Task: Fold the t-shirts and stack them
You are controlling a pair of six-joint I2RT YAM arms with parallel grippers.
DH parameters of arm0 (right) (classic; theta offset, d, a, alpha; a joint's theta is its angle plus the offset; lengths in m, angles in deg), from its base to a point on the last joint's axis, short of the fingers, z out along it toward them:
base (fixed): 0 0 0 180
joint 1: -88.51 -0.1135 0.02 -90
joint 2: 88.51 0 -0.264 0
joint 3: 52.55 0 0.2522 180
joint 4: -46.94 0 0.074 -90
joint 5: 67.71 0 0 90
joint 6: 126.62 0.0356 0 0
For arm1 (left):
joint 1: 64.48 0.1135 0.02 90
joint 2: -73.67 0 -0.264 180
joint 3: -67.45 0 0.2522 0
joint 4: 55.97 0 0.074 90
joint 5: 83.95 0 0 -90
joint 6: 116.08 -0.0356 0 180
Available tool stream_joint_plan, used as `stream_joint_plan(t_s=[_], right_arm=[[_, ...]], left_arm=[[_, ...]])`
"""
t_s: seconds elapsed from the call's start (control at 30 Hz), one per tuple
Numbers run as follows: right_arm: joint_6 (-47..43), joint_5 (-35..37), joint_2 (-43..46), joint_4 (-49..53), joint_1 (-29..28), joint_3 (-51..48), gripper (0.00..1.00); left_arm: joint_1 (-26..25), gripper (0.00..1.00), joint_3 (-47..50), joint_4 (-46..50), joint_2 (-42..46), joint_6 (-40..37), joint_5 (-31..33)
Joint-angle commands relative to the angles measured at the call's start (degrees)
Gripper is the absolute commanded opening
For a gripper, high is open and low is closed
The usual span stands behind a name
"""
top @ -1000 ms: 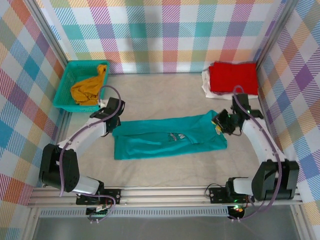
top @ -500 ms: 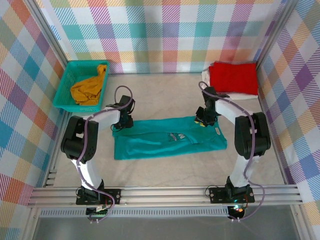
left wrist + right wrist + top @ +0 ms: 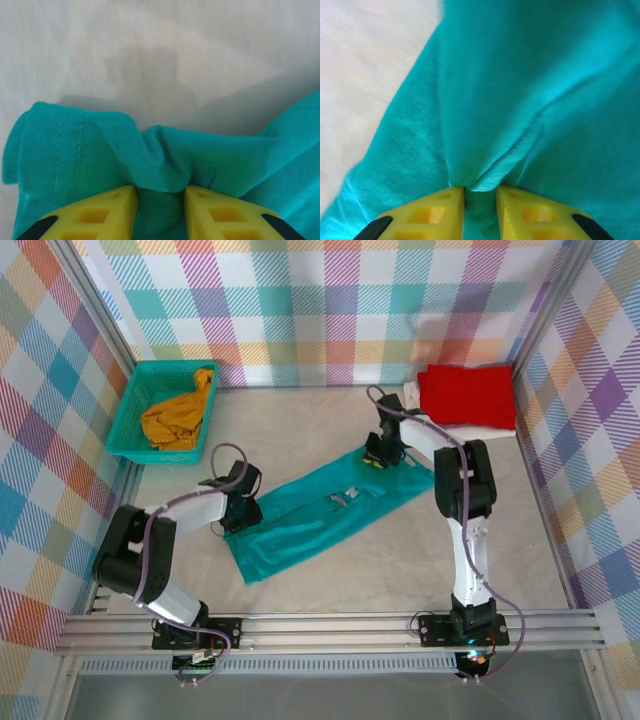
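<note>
The teal t-shirt lies folded into a long band, slanting from near left to far right across the table. My left gripper is at its near-left end, and in the left wrist view its yellow fingers pinch a bunched fold of the teal cloth. My right gripper is at the far-right end, its fingers shut on a hemmed fold of the teal cloth. A folded red t-shirt rests on a white one at the far right. A mustard-yellow t-shirt lies crumpled in the basket.
The teal mesh basket stands at the far left corner. Plaid walls close in the back and both sides. A metal rail runs along the near edge. Pale table cloth lies bare in front of the shirt.
The teal shirt has swung from lying level to a slant. My right gripper moved far and left with its end; my left gripper pulled its end slightly nearer. Both jaws have narrowed.
</note>
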Motion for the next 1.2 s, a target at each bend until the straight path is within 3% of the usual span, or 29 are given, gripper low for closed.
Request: stream_joint_plan(t_s=[0.0, 0.1, 0.2, 0.3, 0.4, 0.53, 0.63, 0.7, 0.77, 0.93, 1.17], right_arm=[[-3.9, -5.7, -10.3, 0.2, -2.2, 13.4, 0.26], [-3.8, -10.5, -17.3, 4.3, -2.7, 30.0, 0.29], [-3.4, -10.1, -18.8, 8.6, -2.6, 40.6, 0.33], [-4.0, -7.5, -14.2, 11.2, -2.5, 40.5, 0.41], [-3.8, -3.2, -6.4, 11.9, -2.4, 31.3, 0.43], [-0.4, 2.2, 4.4, 8.4, -2.2, 12.5, 0.39], [2.5, 5.6, 10.1, 3.2, -1.8, -0.5, 0.23], [3.2, 6.7, 10.2, 2.6, -1.3, -3.3, 0.12], [3.2, 7.1, 8.8, 2.6, -0.8, -4.1, 0.08], [4.2, 5.1, 2.3, 1.0, -0.5, -2.2, 0.08], [5.1, 1.5, -11.9, 1.5, -0.4, 12.5, 0.07]], left_arm=[[-4.9, 0.29, 6.1, 7.0, 1.4, 6.5, -8.7], [-12.3, 0.27, 7.0, 9.0, 4.5, 9.4, -10.1], [-17.1, 0.26, 6.0, 12.8, 10.9, 11.9, -9.0], [-17.6, 0.26, 4.1, 12.2, 19.0, 9.6, -9.9], [-17.3, 0.26, -1.7, 9.5, 20.7, 3.4, -9.6], [-13.5, 0.24, -11.3, 4.9, 10.0, -5.7, -9.9], [-11.0, 0.14, -19.2, -0.6, -2.2, -8.9, -9.8], [-10.5, 0.13, -24.1, -3.1, -8.6, -10.1, -8.9], [-10.3, 0.13, -27.9, -4.9, -13.9, -10.4, -7.4], [-9.0, 0.15, -33.7, -4.0, -22.8, -8.6, -3.8], [-8.4, 0.19, -32.6, -4.3, -18.6, -6.2, 2.9]])
